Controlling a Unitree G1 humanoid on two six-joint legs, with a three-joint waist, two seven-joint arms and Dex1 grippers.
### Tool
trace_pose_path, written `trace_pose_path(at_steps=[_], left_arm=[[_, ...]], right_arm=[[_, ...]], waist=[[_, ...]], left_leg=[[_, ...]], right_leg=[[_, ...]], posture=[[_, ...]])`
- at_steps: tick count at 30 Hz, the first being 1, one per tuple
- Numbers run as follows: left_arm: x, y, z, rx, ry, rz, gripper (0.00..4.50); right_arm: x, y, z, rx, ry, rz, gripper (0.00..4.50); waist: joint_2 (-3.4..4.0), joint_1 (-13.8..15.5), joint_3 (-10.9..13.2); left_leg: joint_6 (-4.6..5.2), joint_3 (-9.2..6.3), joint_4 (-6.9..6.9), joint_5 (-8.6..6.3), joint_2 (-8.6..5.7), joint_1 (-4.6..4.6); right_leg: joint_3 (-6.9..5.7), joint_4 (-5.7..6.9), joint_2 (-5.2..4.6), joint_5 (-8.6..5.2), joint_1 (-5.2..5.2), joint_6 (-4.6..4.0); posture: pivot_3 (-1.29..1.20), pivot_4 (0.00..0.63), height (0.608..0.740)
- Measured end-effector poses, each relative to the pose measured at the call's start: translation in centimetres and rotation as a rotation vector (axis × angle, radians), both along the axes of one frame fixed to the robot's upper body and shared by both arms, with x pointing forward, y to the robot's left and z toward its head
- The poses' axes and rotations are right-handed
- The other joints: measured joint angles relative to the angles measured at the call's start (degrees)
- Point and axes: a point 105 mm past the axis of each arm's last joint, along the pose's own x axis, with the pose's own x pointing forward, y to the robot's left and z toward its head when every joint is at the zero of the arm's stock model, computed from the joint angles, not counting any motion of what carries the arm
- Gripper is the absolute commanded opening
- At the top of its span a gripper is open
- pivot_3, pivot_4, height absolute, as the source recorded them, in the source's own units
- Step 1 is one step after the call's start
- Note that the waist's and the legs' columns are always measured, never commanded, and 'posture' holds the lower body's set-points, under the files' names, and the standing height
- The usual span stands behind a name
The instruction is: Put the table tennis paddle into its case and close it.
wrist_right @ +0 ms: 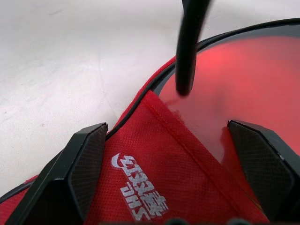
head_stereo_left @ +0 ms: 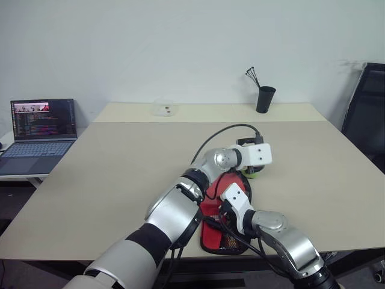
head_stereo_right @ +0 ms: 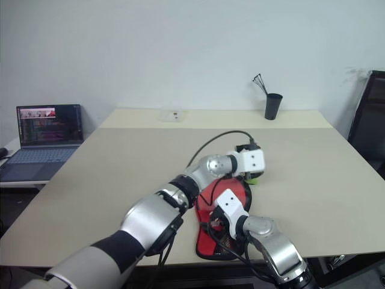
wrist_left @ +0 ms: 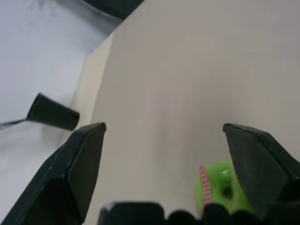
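Observation:
The case (head_stereo_left: 212,211) lies near the table's front edge, its red side with the white logo (wrist_right: 140,192) facing up and a black zipper rim around it. Under the partly lifted red flap, the table tennis paddle (wrist_right: 248,89) shows its glossy red face inside the case. My right gripper (wrist_right: 166,124) is open just over the flap, at the case's middle. My left gripper (wrist_left: 164,126) is open at the case's far end, above the small green tag (wrist_left: 222,192). A black cable (wrist_right: 190,47) hangs across the paddle.
The beige table (head_stereo_left: 120,168) stretches wide to the left and far side. A black cup with sticks (head_stereo_left: 265,99) and a small clear box (head_stereo_left: 163,109) stand at the far edge. A laptop (head_stereo_left: 39,129) sits off to the left, a black chair (head_stereo_left: 367,114) on the right.

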Motion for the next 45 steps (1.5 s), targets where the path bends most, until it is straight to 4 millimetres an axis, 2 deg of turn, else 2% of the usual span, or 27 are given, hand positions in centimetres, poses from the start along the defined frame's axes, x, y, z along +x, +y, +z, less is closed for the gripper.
trace_pose_path(at_steps=[6, 10, 13, 18, 21, 23, 27, 33, 44, 45], left_arm=[[1.8, 4.2, 2.0, -0.138, 0.052, 0.075, 4.46], [2.2, 7.5, 1.6, -0.289, 0.174, 0.092, 4.46], [2.0, 9.2, 1.0, -0.375, 0.25, 0.071, 4.46], [1.2, 11.7, -0.5, -0.452, 0.375, 0.033, 4.46], [0.5, 12.7, -2.6, -0.455, 0.45, 0.032, 4.46], [0.0, 12.9, -4.1, -0.437, 0.499, 0.031, 4.46], [-1.4, 12.2, -6.5, -0.356, 0.586, -0.011, 4.46], [-2.0, 11.0, -7.5, -0.287, 0.623, -0.036, 4.46], [-2.2, 9.2, -7.5, -0.253, 0.631, -0.064, 4.46], [-2.3, 9.0, -7.6, -0.242, 0.636, -0.064, 4.49]], right_arm=[[-0.6, -0.8, 0.8, 0.016, 0.018, 0.042, 4.5], [-1.9, -2.1, 1.6, -0.005, 0.05, 0.075, 4.5], [-2.3, -2.6, 2.7, 0.011, 0.064, 0.083, 4.5], [-0.8, -4.3, 6.9, 0.025, -0.049, 0.057, 4.5], [1.2, -6.6, 7.8, 0.003, -0.082, -0.025, 4.5], [2.5, -8.2, 7.7, -0.001, -0.079, -0.084, 4.5], [5.4, -9.8, 8.1, -0.008, -0.117, -0.158, 4.5], [8.8, -12.2, 7.1, -0.049, -0.154, -0.263, 4.5], [11.1, -11.4, 3.6, -0.057, -0.084, -0.276, 4.5], [11.3, -11.3, 3.4, -0.059, -0.081, -0.275, 4.32]], waist=[[0.0, 0.02, 0.0], [-0.02, 0.14, 0.03], [-0.05, 0.24, 0.09], [-0.04, 0.17, 0.12], [-0.04, 0.23, 0.12], [-0.04, 0.28, 0.12], [-0.04, 0.28, 0.12], [-0.04, 0.28, 0.12], [-0.02, 0.07, 0.13], [-0.02, 0.08, 0.13]], left_leg=[[0.0, -0.03, -0.03, 0.0, 0.03, 0.01], [0.0, -0.08, -0.01, 0.0, 0.07, -0.24], [0.0, -0.07, 0.01, 0.0, 0.06, -0.39], [0.0, -0.08, 0.01, 0.0, 0.06, -0.35], [0.0, -0.06, 0.01, 0.0, 0.06, -0.36], [0.0, -0.05, 0.01, 0.0, 0.05, -0.36], [0.0, -0.03, 0.01, 0.0, 0.02, -0.37], [0.01, 0.01, 0.0, 0.0, 0.0, -0.37], [0.01, 0.03, -0.01, 0.0, 0.01, -0.37], [0.01, 0.03, 0.0, 0.0, 0.01, -0.36]], right_leg=[[-0.02, -0.11, -0.02, 0.0, 0.1, 0.0], [-0.06, -0.14, -0.05, 0.01, -0.08, -0.01], [-0.04, -0.08, -0.06, 0.02, -0.23, -0.02], [-0.04, -0.07, -0.05, 0.02, -0.23, -0.02], [-0.03, -0.08, -0.06, 0.02, -0.22, -0.03], [-0.01, -0.08, -0.06, 0.03, -0.23, -0.04], [0.0, -0.07, -0.05, 0.05, -0.24, -0.07], [0.04, -0.07, -0.04, 0.17, -0.25, -0.28], [0.06, -0.05, -0.02, 0.19, -0.27, -0.3], [0.06, -0.05, -0.02, 0.19, -0.27, -0.3]], posture=[[0.0, 0.15, 0.74], [0.0, 0.15, 0.74], [0.0, 0.15, 0.74], [0.0, 0.15, 0.74], [0.0, 0.15, 0.74], [0.0, 0.15, 0.74], [0.0, 0.15, 0.74], [0.0, 0.15, 0.74], [0.0, 0.15, 0.74], [0.0, 0.15, 0.74]])
